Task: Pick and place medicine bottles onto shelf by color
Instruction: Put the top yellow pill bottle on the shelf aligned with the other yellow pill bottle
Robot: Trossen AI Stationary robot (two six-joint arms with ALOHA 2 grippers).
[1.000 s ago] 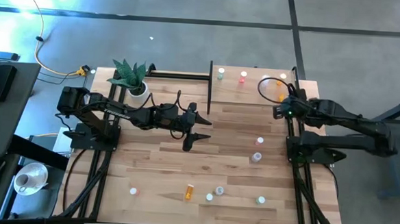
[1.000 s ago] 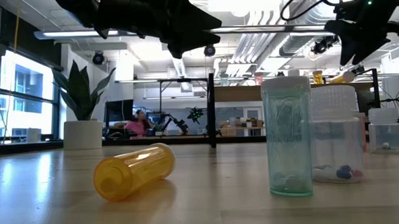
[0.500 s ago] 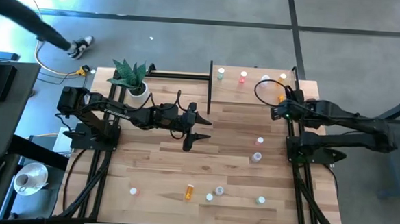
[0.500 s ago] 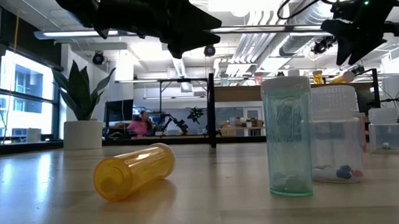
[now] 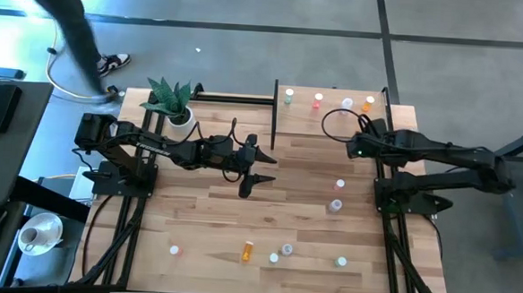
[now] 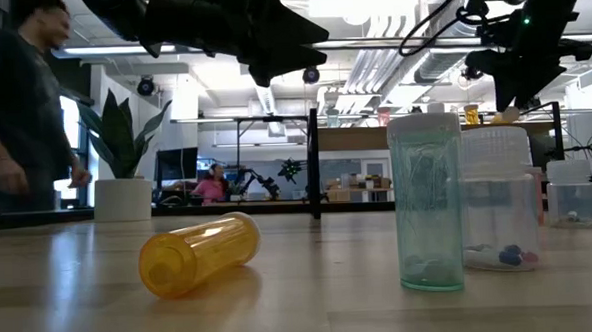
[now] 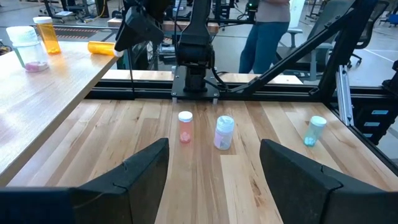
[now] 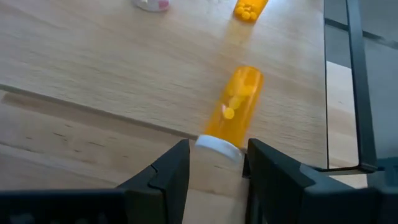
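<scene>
Right gripper [image 8: 214, 163] over shelf [image 8: 93, 74], jaws part open above orange bottle [image 8: 231, 107]. Left gripper [image 7: 214, 171] wide, mid-table.

- Overhead, even indoor light falls on the table [image 5: 222, 207]; a bluish-white glare patch lies on the floor [image 5: 249, 47] near the picture's upper left corner.
- Shadows under the arms are soft and short.
- In the low view, bright ceiling fixtures and a window [image 6: 35, 137] backlight the arms, which show as near-black silhouettes.
- The lying orange bottle [image 6: 200, 253] there glows translucent; the teal bottle [image 6: 427, 202] is slightly soft.
- A person [image 6: 18, 108] at that view's left is motion-blurred.
- In the right wrist view, the orange bottle [image 8: 231, 106] is smeared with blur and the dark fingers [image 8: 158, 177] are out of focus.
- The left wrist view is sharp, with mild stretching at the edges.
</scene>
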